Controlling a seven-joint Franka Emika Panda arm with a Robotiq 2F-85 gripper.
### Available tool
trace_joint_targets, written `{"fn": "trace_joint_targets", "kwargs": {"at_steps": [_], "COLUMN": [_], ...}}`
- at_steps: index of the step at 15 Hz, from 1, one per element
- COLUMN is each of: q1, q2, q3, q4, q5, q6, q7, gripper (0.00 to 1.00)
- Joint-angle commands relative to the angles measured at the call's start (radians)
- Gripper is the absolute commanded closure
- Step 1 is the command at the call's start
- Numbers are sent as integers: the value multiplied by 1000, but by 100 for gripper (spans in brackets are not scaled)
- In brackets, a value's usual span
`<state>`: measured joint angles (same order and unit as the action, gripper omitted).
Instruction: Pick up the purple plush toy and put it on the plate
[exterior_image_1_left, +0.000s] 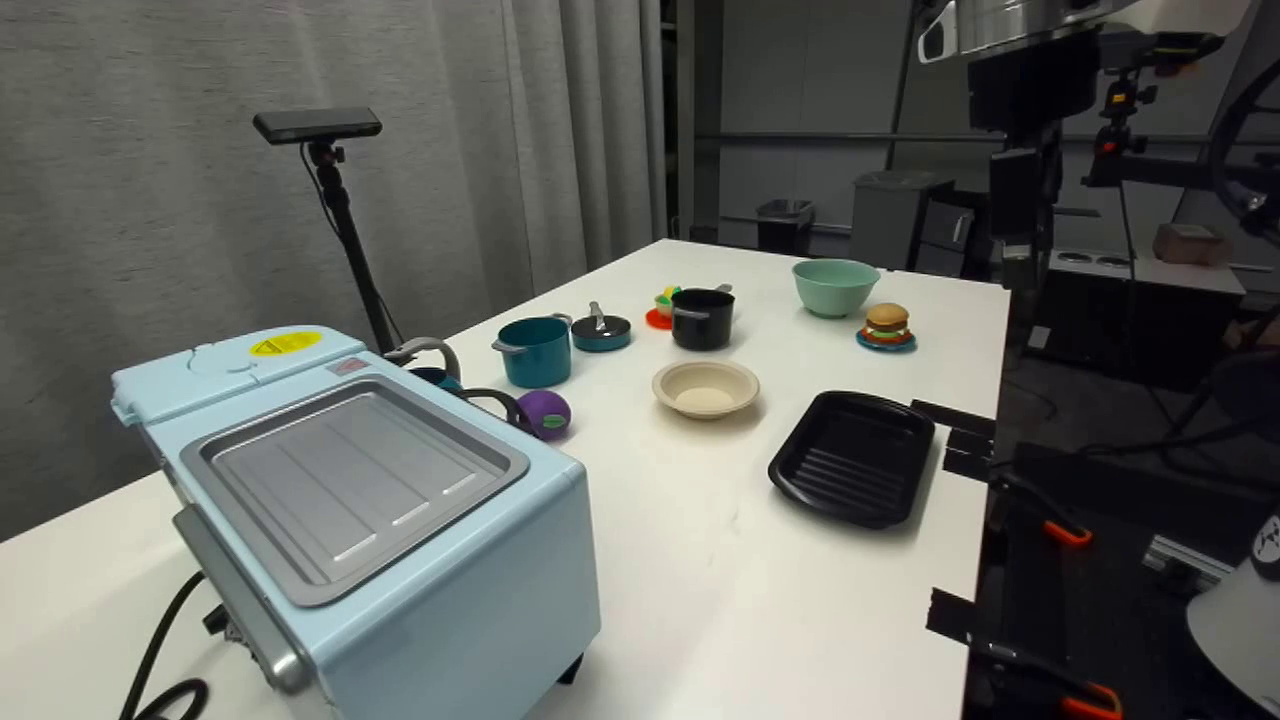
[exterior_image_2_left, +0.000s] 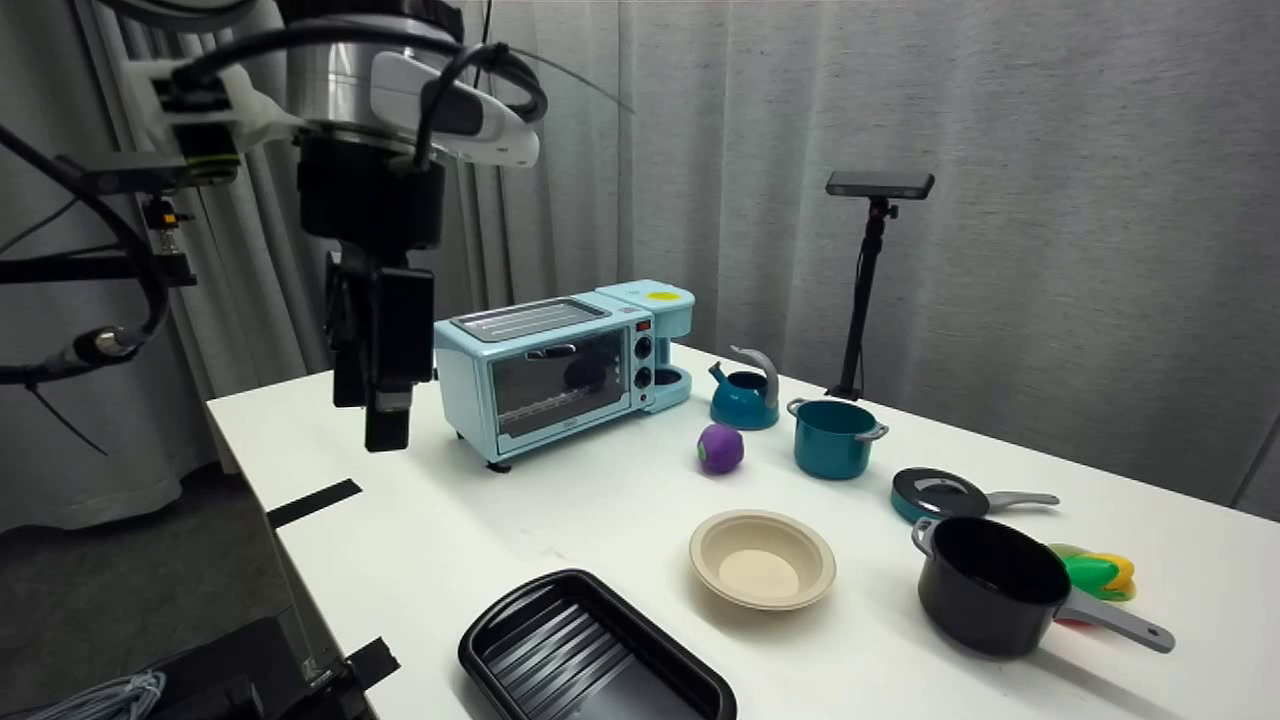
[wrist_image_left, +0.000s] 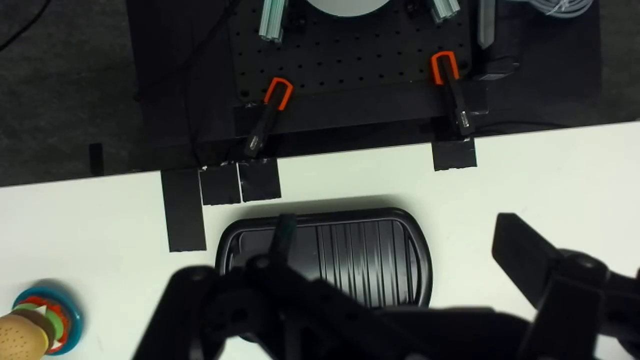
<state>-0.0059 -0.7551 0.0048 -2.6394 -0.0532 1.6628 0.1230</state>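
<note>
On the white bench, we see the purple plush toy resting near the teal kettle and apart from the cream-beige plate, while our jaws hang raised and spread wide.

On the white table, in an exterior view, a cream plate sits with a purple plush toy, teal kettle and teal pot behind it, a light-blue toaster oven behind left, a black ridged tray in front left, and a dark saucepan to its right. Well apart from the plate stand a green bowl and a small teal saucer.
</note>
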Motion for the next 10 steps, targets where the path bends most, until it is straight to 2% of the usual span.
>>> {"fn": "trace_joint_targets", "kwargs": {"at_steps": [1,6,10], "q1": [-10,-13,-15], "q2": [0,32,122], "q3": [8,2,1], "q4": [1,37,120], "q5": [5,13,22], "q6": [-1,22,77], "q7": [-6,-2,12], "gripper": [0,0,0]}}
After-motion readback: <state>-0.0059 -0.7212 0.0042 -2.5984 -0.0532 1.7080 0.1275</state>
